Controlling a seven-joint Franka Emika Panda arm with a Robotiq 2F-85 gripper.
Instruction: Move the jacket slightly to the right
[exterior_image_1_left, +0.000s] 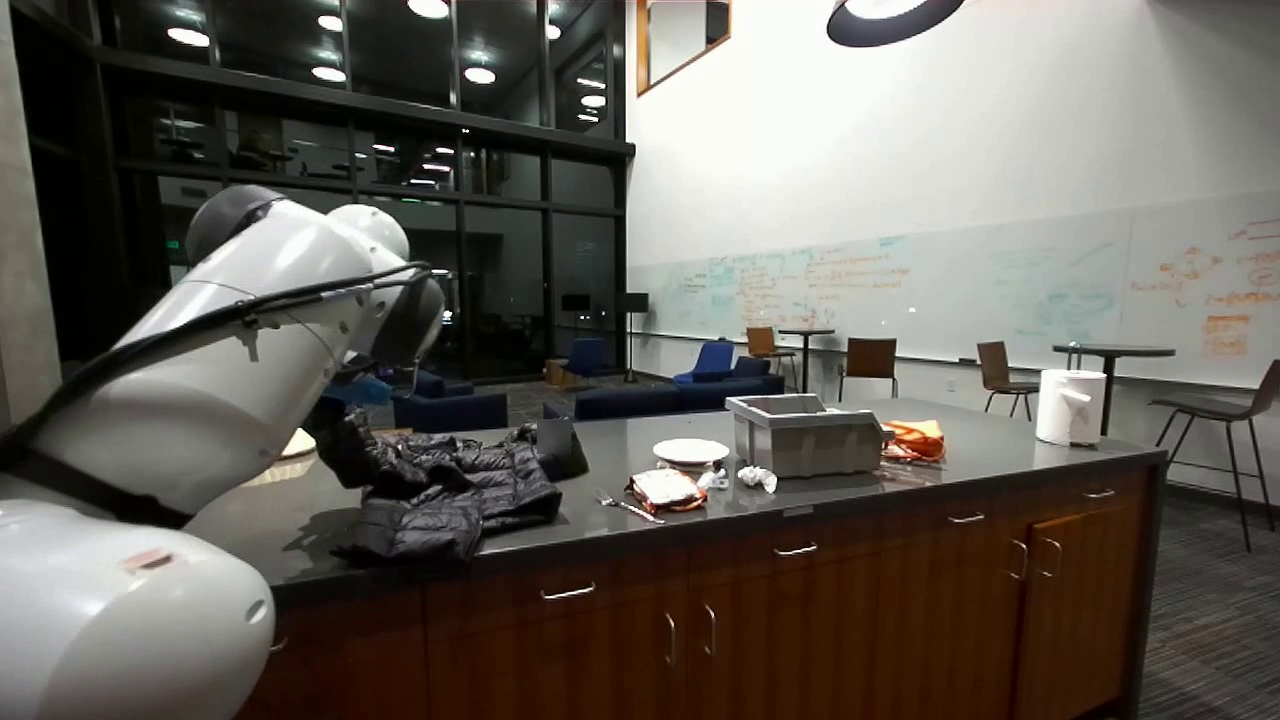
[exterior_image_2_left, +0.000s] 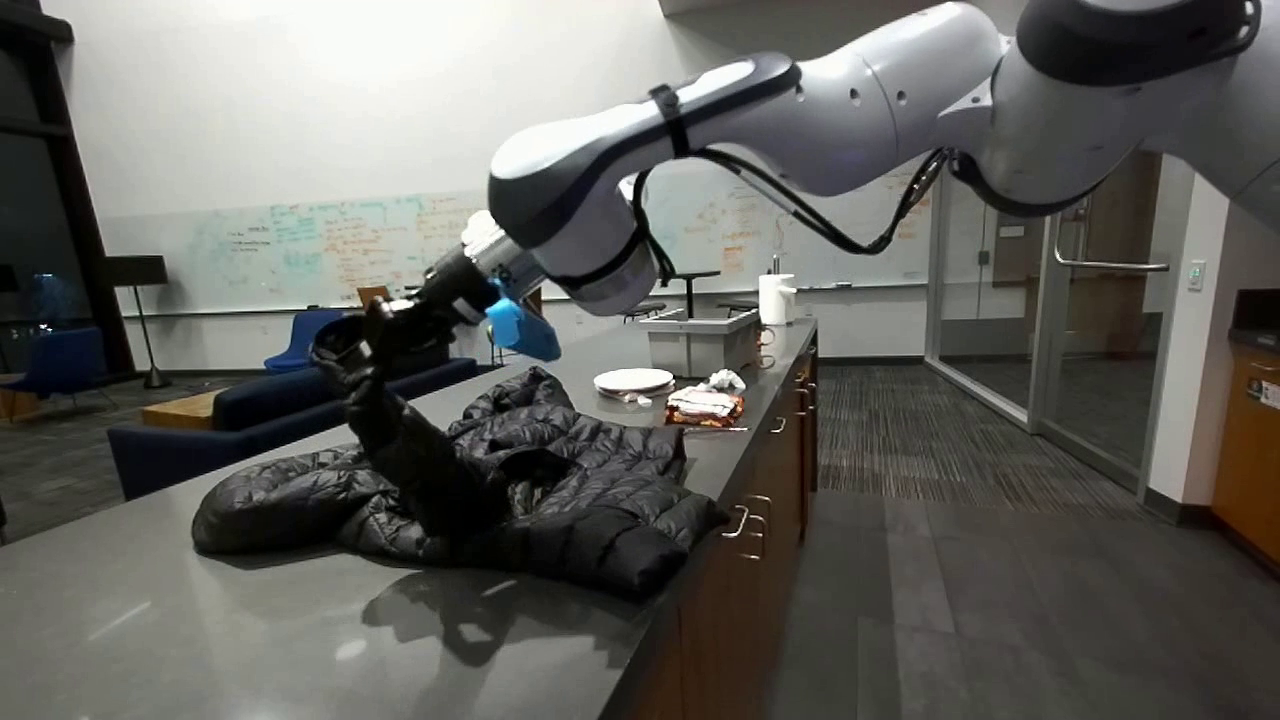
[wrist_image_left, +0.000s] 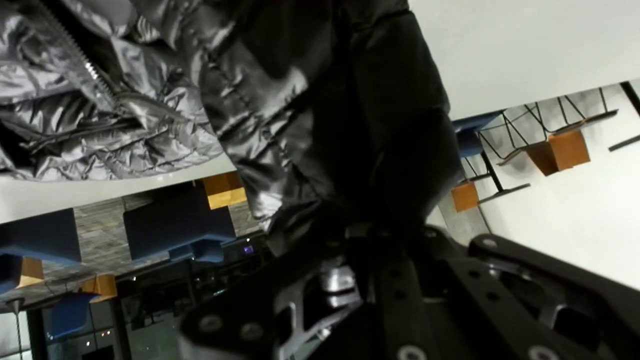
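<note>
Tool (wrist_image_left: 387, 234) clamped on a shiny black puffy jacket (wrist_image_left: 280, 100), folds everywhere lol
Metal zipper (wrist_image_left: 89, 67) showing upper left, plus blue seating (wrist_image_left: 175, 220) and a brown chair (wrist_image_left: 569, 152) upside down in the background.

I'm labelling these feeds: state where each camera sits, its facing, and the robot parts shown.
An exterior view: before the drawers, facing across the counter to windows; the arm fills the picture's left.
An exterior view: near the jacket, facing along the counter; the arm enters upper right, its jaws gripping the jacket.
Wrist view: behind the jaws, which show at the bottom, facing the jacket; picture upside down.
Both exterior views share the arm, jacket, grey bin and plate.
</note>
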